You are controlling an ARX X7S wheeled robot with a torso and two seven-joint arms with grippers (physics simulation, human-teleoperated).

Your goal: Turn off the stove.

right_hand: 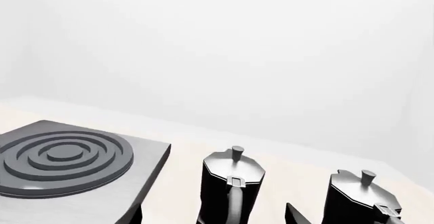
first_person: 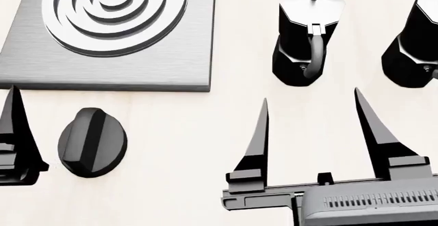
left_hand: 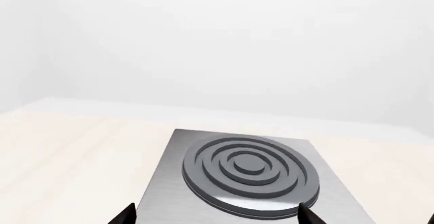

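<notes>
Stove [first_person: 110,36] position: the flat brushed-metal plate lies on the pale tabletop [first_person: 198,149] at the far left of the head view, its round burner [first_person: 113,8] of concentric rings bare, with no pot on it. The separate black ridged knob [first_person: 92,142] sits on the tabletop just in front of the plate's near edge, apart from it, its ridge running nearly straight toward the plate.

Left end effector [left_hand: 215,215]: only one finger shows in the head view, just beside the knob's left side and not touching it. In the left wrist view, both fingertips stand well apart at the frame edge with nothing between them, so the jaws are wide open and empty. This placement suggests a retreat, with the knob left free after turning.

Right end effector [first_person: 311,134]: fingers spread wide, holding nothing, hovering over bare tabletop in front of the two moka pots [first_person: 306,41], apparently parked clear of the working arm.

Knob rotation has apparently ended; only the arms' withdrawal is still outstanding.
</notes>
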